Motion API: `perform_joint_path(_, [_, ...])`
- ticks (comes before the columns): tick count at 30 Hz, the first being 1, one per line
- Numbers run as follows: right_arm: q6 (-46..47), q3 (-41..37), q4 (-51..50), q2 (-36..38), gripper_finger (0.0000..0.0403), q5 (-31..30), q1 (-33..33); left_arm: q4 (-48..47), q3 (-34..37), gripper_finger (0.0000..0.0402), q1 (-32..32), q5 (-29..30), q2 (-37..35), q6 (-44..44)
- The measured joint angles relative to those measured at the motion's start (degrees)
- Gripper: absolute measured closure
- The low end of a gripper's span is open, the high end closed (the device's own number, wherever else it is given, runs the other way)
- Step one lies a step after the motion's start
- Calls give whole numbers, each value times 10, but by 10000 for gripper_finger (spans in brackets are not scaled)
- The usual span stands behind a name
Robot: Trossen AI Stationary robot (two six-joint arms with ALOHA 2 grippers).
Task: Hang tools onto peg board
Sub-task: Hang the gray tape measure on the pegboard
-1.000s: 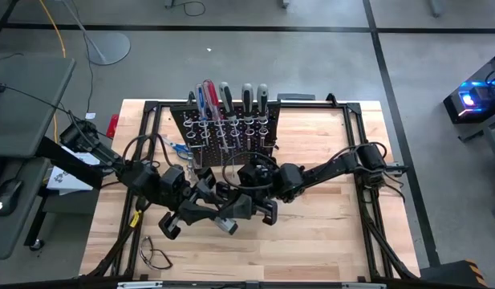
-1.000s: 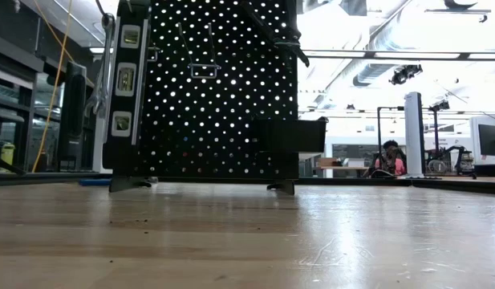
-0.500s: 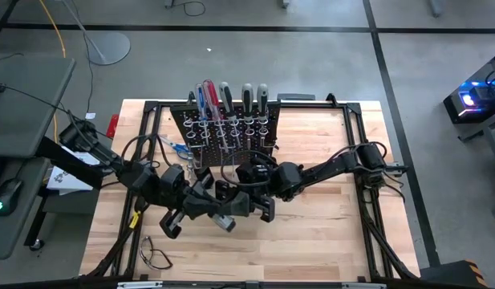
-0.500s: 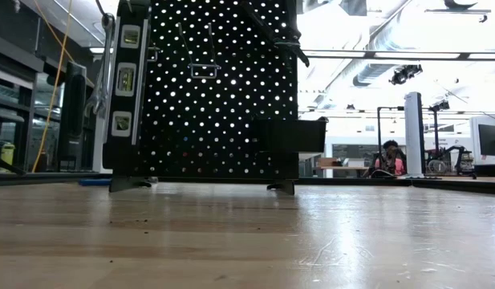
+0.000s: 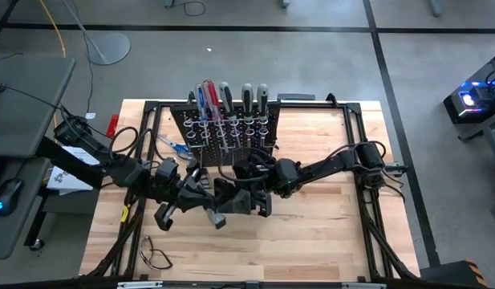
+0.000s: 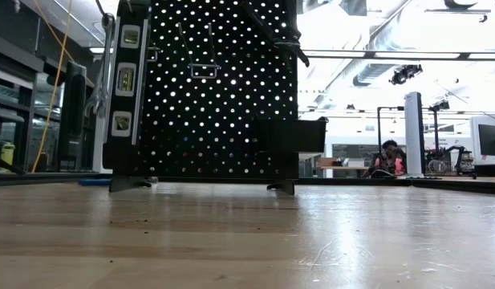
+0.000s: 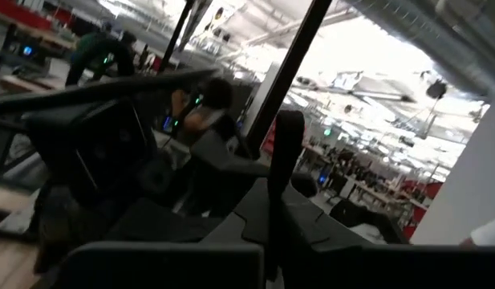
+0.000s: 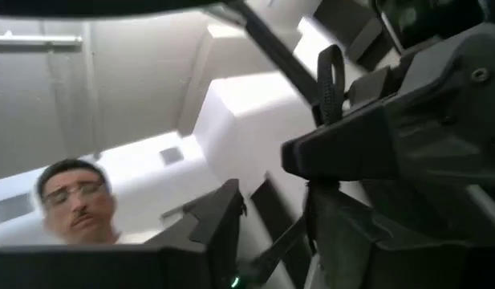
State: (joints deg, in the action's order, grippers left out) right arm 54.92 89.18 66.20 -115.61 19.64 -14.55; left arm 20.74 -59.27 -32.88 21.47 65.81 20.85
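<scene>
The black peg board (image 5: 227,128) stands upright at the table's far middle (image 6: 207,88). Several screwdrivers (image 5: 223,96) sit in its rings, and a silver wrench (image 6: 103,64) hangs at its edge. In front of it the two grippers meet above the table. My left gripper (image 5: 208,201) is shut on a dark slender tool (image 7: 287,152), also seen in the right wrist view (image 8: 330,76). My right gripper (image 5: 233,198) faces it from the right, open (image 8: 275,233), with its fingers close by the tool. I cannot tell whether they touch it. My left gripper pinches the dark tool between its two shut fingers, at the tool's lower part (image 7: 277,201). The fingers come from the table's left, tipped a little upward. The tool stands up out of them, lifted clear of the table.
Blue-handled scissors (image 5: 173,147) lie left of the board. Clear safety glasses (image 5: 155,255) lie near the front left corner. A small black box (image 6: 287,135) sits low on the board. A black frame (image 5: 351,120) rims the table. There is bare wood (image 5: 311,233) at the front right.
My left gripper has drawn a little toward the table's left and far edge and has tipped upward. My right arm has kept its place.
</scene>
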Motion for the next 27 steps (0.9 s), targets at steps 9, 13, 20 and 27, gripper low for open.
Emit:
perform_joint_path(9, [10, -2, -126, 37, 261, 132, 30, -80, 0, 401, -21, 35, -12, 31])
perform_joint_path(13, [-103, 2, -349, 90, 269, 153, 38, -71, 2, 401, -28, 41, -10, 35])
perform_joint_path(20, [-242, 1, -651, 182, 270, 83, 48, -65, 0, 401, -33, 59, -7, 62])
perform_joint_path(27, [-293, 1, -888, 268, 270, -104, 22, -151, 1, 401, -27, 124, -6, 97])
